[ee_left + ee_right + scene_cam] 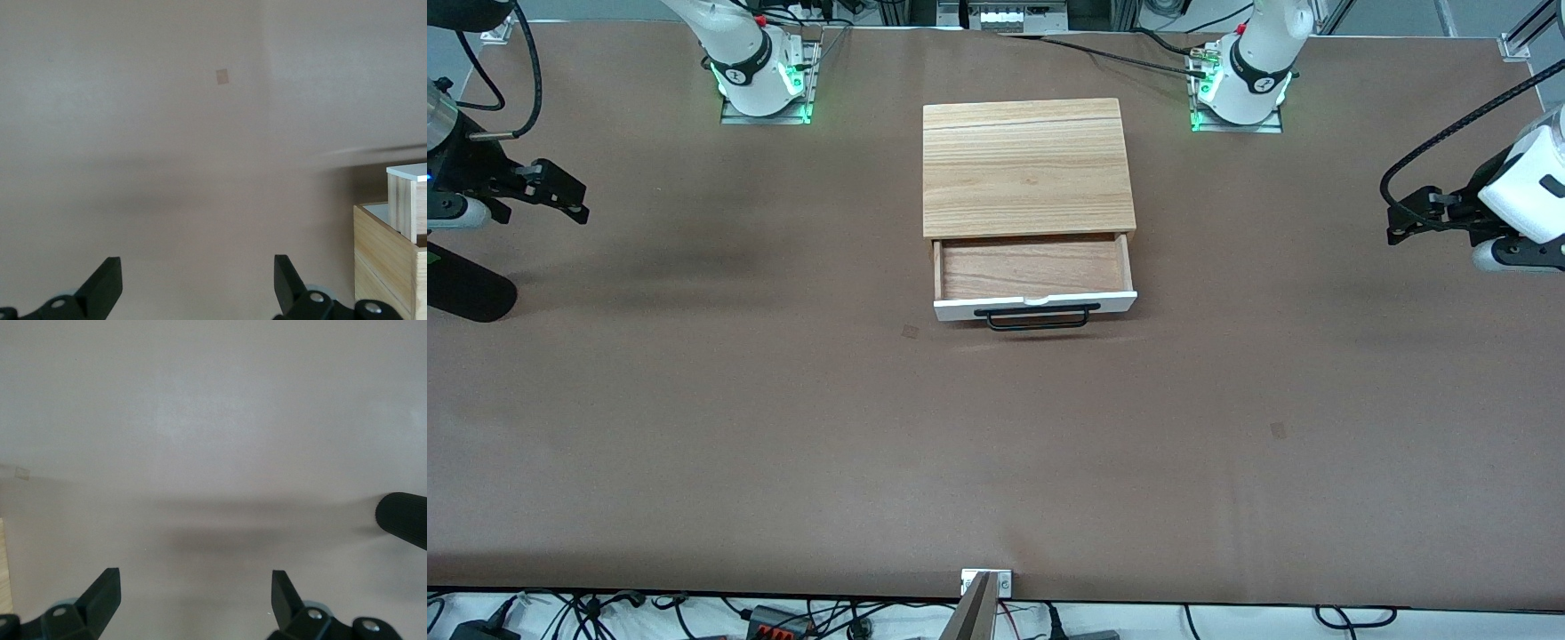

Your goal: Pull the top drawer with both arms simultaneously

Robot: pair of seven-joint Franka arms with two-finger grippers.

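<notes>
The top drawer point(1032, 267) stands pulled out of the light-wood cabinet point(1027, 169), showing its reddish-brown inside, with its white front panel point(960, 308) and black bar handle point(1037, 317) toward the front camera. My left gripper point(1400, 227) is open and empty over the table at the left arm's end, apart from the drawer. My right gripper point(574, 200) is open and empty over the table at the right arm's end. The left wrist view shows open fingers point(103, 283) and a corner of the drawer point(408, 200). The right wrist view shows open fingers point(103, 597) over bare table.
A black cylinder point(467, 289) lies at the right arm's end of the table; it also shows in the right wrist view point(403, 519). Small tape marks point(909, 332) sit on the brown table point(783, 444). Cables run along the table's edges.
</notes>
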